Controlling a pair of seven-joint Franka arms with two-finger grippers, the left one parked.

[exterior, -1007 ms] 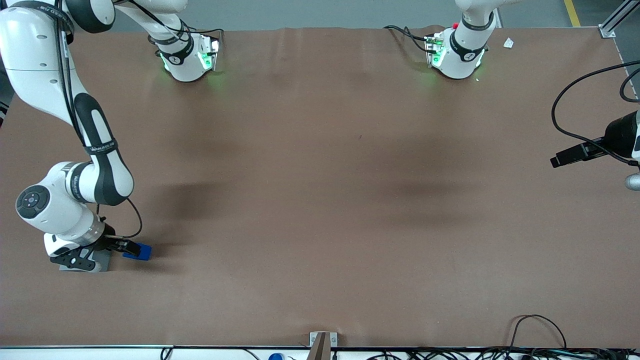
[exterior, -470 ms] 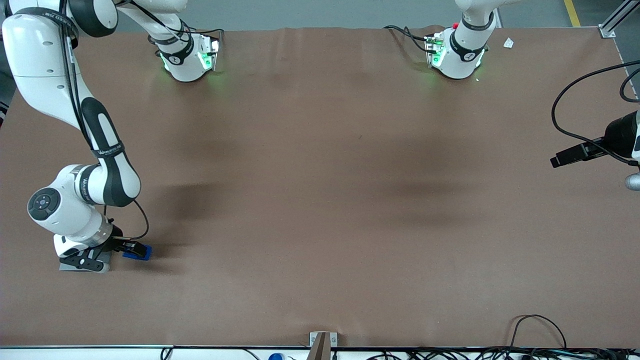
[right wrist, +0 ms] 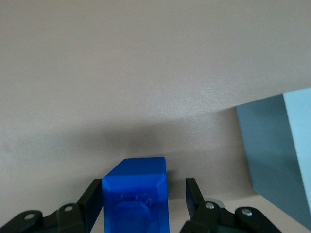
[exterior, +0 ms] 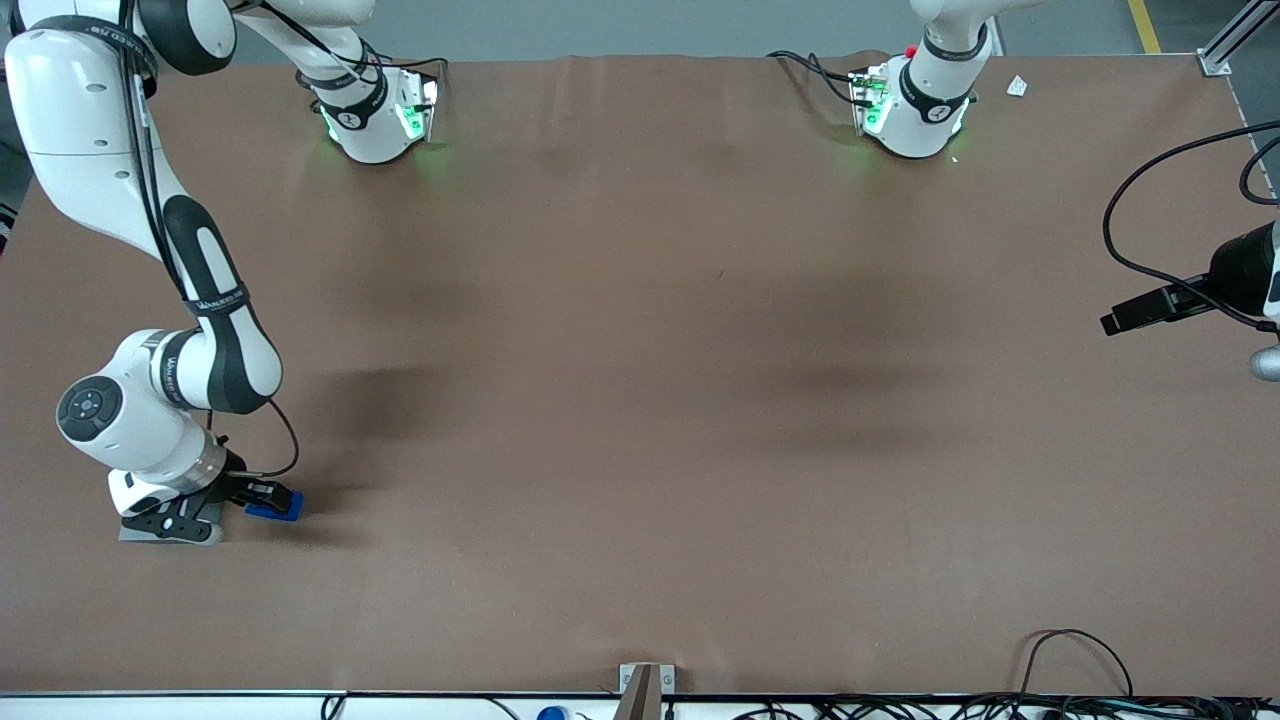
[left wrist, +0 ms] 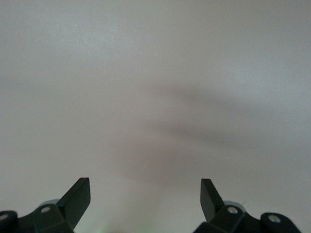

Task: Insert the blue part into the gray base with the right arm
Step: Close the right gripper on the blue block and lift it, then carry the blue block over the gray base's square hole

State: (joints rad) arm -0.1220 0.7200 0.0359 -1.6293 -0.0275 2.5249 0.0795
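Observation:
The blue part lies on the brown table near the working arm's end, nearer to the front camera than the arm's elbow. The right arm's gripper is low over it. In the right wrist view the blue part stands between the two black fingers of the gripper. One finger lies against its side and the other stands apart with a gap, so the jaws are open around it. The gray base sits on the table beside the blue part, mostly under the gripper's hand. It also shows in the right wrist view.
The two arm bases stand at the table's edge farthest from the front camera. Cables lie along the edge nearest the front camera. A small bracket sits at that edge's middle.
The right arm's wrist shifted a little toward the parked arm's end and lowered, bringing the gripper closer over the blue part. It has hardly moved in the last half second.

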